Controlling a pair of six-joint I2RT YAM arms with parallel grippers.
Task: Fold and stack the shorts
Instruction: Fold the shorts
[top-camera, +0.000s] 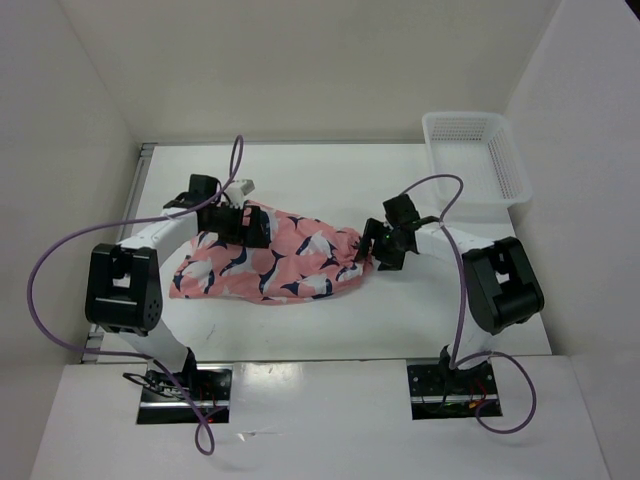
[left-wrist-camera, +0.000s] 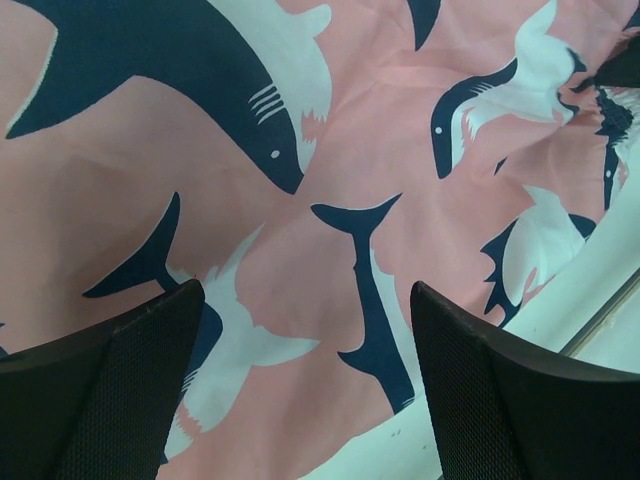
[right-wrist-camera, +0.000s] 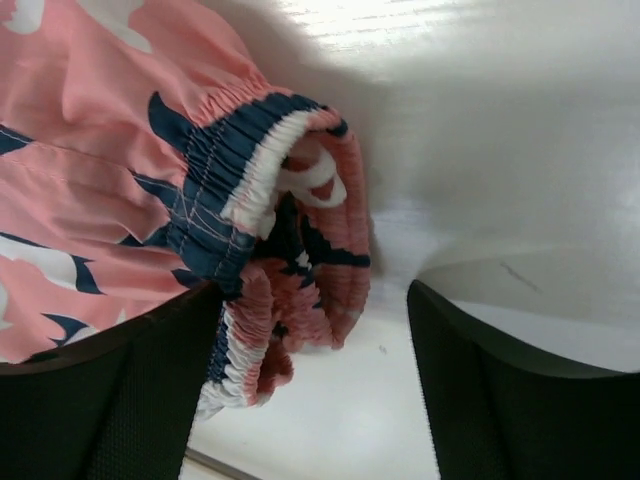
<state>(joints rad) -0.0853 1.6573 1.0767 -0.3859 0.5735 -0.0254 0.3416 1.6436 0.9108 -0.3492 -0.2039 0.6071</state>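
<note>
Currently on table (top-camera: 420, 320): shorts (top-camera: 270, 262), spread flat, waistband (right-wrist-camera: 250, 170) bunched rightward.
Left gripper (left-wrist-camera: 305, 400): jaws wide, over shorts.
Right gripper (right-wrist-camera: 315, 390): jaws wide at waistband.
Risk: pinching one layer only; fold skews.

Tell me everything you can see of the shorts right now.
The shorts are soft salmon-pink fabric printed with navy-and-white sharks, with a gathered elastic waistband. They lie crumpled and unfolded on the table, with the waistband bunched at the right end. The left gripper is open above their left part, and the right gripper is open at the waistband. Neither is closed on the fabric.
</note>
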